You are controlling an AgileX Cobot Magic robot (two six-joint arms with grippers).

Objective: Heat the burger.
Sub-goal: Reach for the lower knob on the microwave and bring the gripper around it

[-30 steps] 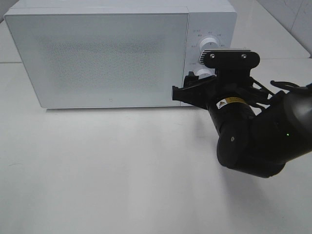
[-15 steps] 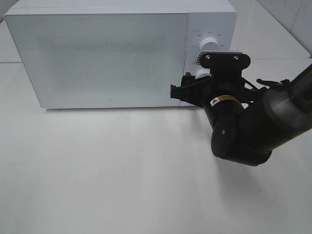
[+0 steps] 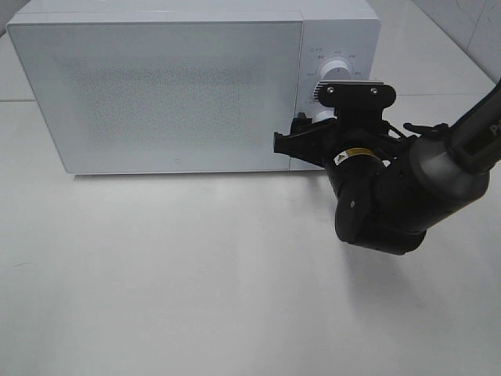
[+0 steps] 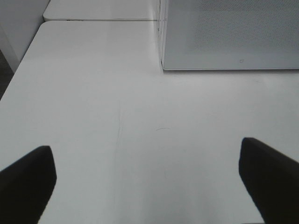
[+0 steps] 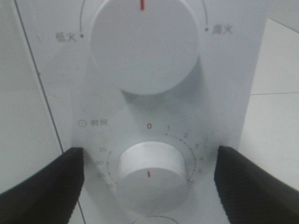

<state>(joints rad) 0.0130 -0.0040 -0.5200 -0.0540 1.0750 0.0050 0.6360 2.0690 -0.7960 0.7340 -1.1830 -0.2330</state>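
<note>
The burger is out of view; the white microwave (image 3: 172, 94) stands with its door shut. My right gripper (image 3: 316, 130) is up against the control panel, open. In the right wrist view its fingers (image 5: 42, 186) stand on either side of the lower timer knob (image 5: 148, 173) with a gap on each side, not touching it. The knob's red mark points at the 0. The upper power knob (image 5: 145, 44) is just beyond it. My left gripper (image 4: 148, 182) is open over bare table, with nothing between its fingers.
The microwave fills the back of the white table (image 3: 156, 274). The left wrist view shows the microwave's lower left corner (image 4: 164, 65) and the table's left edge (image 4: 23, 70). The right arm's bulky dark wrist (image 3: 383, 204) hangs in front of the control panel.
The right arm has moved in closer to the control panel, with its elbow swinging back and to the left. The jaws stay equally wide.
</note>
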